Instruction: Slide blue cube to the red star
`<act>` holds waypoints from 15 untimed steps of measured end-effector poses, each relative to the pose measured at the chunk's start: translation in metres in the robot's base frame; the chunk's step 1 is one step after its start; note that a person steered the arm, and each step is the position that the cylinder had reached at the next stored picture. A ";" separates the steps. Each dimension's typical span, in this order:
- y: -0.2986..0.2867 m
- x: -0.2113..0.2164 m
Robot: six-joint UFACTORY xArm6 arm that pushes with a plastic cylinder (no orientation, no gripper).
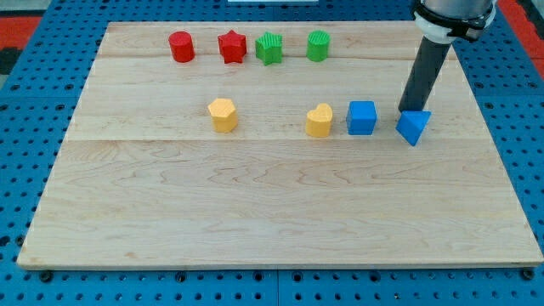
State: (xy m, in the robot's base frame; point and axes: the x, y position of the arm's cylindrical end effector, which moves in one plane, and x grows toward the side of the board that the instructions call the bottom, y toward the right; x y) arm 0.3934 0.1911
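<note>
Wooden board [280, 212] on a blue pegboard surface [34, 68].

Top row, from the view's left: red cylinder [181, 47], then red star [231, 47] close beside it. Green star [269, 48] sits just right of the red star, nearly touching it. Green cylinder [318, 45] a little further right, with a clear gap.

Middle row, from the view's left: yellow hexagonal block [223, 115], standing alone, below and slightly left of the red star. Yellow heart-shaped block [320, 121] well to its right. Blue cube [361, 117] just right of the yellow heart, small gap between them. Blue triangular block [413, 127] further right, apart from the cube.

Blue cube lies well down and to the right of the red star. On a straight line between them, the green star and the yellow heart both sit close to the path; the green star guards the red star's right side.

My tip [405, 110]: a plain dark rod with no jaws to open or close, holding nothing. It stands at the upper left corner of the blue triangular block, touching or nearly so; cannot tell which. It is to the right of the blue cube, not in contact with it.
</note>
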 end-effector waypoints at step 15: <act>-0.102 -0.163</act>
State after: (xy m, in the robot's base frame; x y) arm 0.2308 0.0896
